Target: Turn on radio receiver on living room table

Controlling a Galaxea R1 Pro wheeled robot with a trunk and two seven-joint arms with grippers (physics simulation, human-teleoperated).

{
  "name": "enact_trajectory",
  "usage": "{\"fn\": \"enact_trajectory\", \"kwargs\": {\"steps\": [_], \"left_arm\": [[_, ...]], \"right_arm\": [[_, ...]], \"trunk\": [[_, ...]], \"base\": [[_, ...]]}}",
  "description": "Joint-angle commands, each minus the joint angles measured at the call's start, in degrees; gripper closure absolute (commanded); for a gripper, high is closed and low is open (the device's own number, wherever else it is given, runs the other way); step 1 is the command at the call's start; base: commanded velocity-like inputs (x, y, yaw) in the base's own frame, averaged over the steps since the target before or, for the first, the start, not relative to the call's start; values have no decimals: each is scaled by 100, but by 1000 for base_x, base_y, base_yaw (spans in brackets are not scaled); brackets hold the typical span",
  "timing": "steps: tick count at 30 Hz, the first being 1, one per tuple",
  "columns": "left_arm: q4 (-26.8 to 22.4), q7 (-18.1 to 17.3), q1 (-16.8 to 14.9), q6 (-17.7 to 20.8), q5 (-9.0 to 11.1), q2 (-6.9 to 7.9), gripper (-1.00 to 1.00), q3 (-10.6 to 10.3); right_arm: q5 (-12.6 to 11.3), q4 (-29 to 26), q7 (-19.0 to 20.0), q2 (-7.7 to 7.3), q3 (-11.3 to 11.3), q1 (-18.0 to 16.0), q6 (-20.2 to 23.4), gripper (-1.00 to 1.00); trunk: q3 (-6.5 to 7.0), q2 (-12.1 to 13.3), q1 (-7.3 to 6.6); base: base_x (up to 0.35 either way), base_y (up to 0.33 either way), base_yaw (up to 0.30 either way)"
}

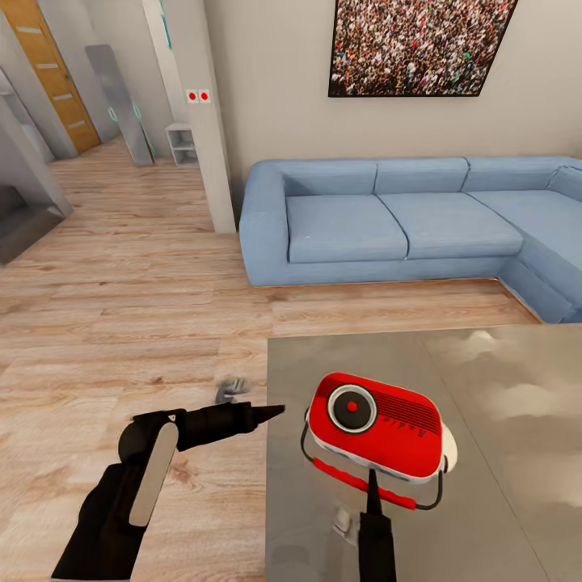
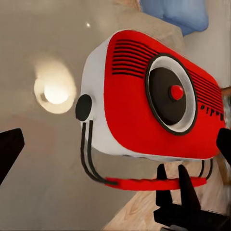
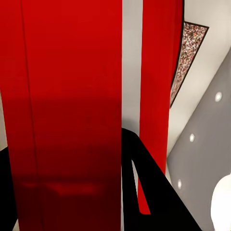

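Two grippers near the radio receiver (image 1: 376,426), which is held up above the left part of the table (image 1: 501,404). My right gripper (image 1: 373,478) holds it by its red handle bar; exact jaw opening unclear. My left gripper (image 1: 271,412) hovers beside the table edge, fingers spread.

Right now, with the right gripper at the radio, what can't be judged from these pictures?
- Contact: in the head view the right gripper overlaps the radio receiver; how firmly it holds it is unclear.
- Right gripper opening: the right wrist view is too close, red surfaces and a dark finger crowd it.
- Left gripper opening: the head view gives one dark tip; in the left wrist view dark tips sit at the edges.
- Table: cut off by the head view's edges.
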Motion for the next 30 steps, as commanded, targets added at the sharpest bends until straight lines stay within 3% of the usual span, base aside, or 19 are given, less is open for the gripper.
{"fn": "enact_trajectory", "kwargs": {"steps": [1, 3, 4, 5, 10, 12, 16, 23, 27, 28, 30], "left_arm": [[4, 4, -8, 0, -3, -63, -100, -17], [26, 17, -21, 1, -15, -192, -100, -131], [51, 35, -46, 2, -72, -321, -100, -345], [68, 41, -77, 2, -109, -374, -100, -410], [140, 52, -239, 8, -224, -554, -100, -512], [261, 60, -447, 18, -253, -631, -100, -589], [361, 64, -530, 20, -245, -657, -100, -634], [987, 64, -998, 1, -198, -657, -100, -642], [1103, 64, -1065, 8, -187, -657, -100, -643], [1110, 64, -1069, 9, -186, -657, 100, -643], [1117, 64, -1073, 10, -186, -657, 100, -643]], "right_arm": [[26, -4, -3, 2, 18, -1, 13, 100], [25, -5, -3, 10, 38, -1, 17, 100], [24, -5, -3, 14, 47, -1, 19, 100], [24, -7, -3, 15, 49, -1, 19, 100], [24, -6, -3, 16, 51, -1, 19, 100], [24, -4, -3, 16, 51, -1, 19, 100], [20, -6, -3, 22, 51, -1, 19, 100], [15, -5, -2, 17, 51, -1, 19, 100], [15, -3, -3, 23, 51, -1, 19, 100], [15, -2, -3, 24, 51, -1, 19, 100], [15, -1, -3, 24, 51, -1, 19, 100]], "trunk": [[0, 0, 0], [0, 0, 0], [0, 0, 0], [0, 0, 0], [0, 0, 0], [0, 0, 0], [0, 0, 0], [0, 0, 0], [0, 0, 0], [0, 0, 0], [0, 0, 0]], "base": [[0, 0, 0], [0, 0, 0], [0, 0, 0], [0, 0, 0], [0, 0, 0], [0, 0, 0], [0, 0, 0], [0, 0, 0], [0, 0, 0], [0, 0, 0], [0, 0, 0]]}}
